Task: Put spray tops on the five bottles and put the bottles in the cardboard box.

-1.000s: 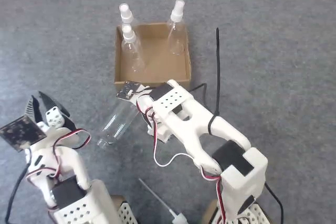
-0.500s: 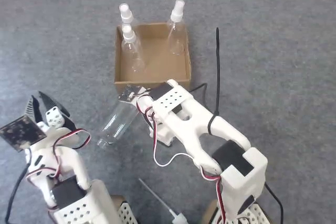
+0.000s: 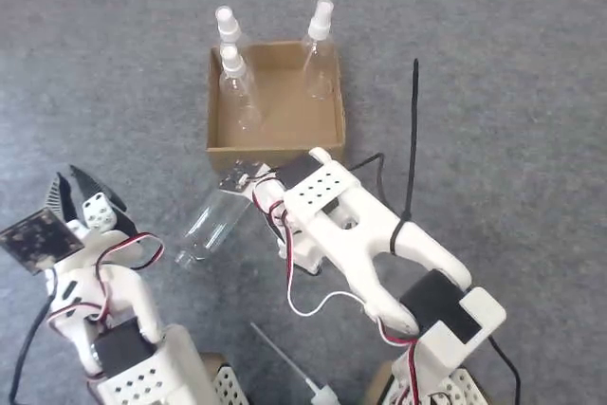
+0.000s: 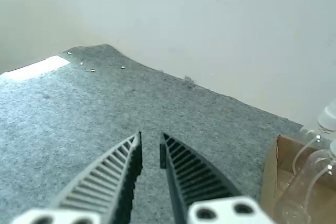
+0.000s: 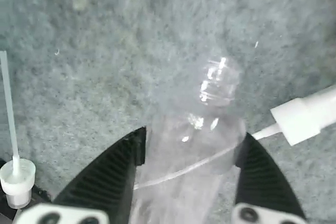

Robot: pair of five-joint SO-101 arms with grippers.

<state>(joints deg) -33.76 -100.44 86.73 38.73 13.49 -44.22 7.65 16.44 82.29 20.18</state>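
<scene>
Right gripper (image 3: 239, 180), at the centre of the high view, is open beside the near-box end of a clear plastic bottle (image 3: 211, 223) without a top, which lies slanted toward the lower left on the grey felt table (image 3: 493, 92), just in front of the brown cardboard box (image 3: 275, 152). Three capped clear bottles (image 3: 239, 92) stand at the box; whether the far-left one is inside I cannot tell. A white spray top (image 3: 318, 391) with its tube lies at the bottom edge, and a black cable (image 3: 414, 139) stands up at the right. The left gripper (image 3: 71, 179) hangs at the lower left. In the left wrist view the left gripper (image 4: 150, 139) has its jaws slightly apart on nothing, with the box (image 4: 270, 177) at the right edge. In the right wrist view the right gripper (image 5: 192, 140) is open around the bottle's shoulder. The smooth round wall could slip or twist in a hold there. The box wall close by could catch the bottle as it tips upright. A second white spray top (image 5: 302, 120) lies beside it at the right.
</scene>
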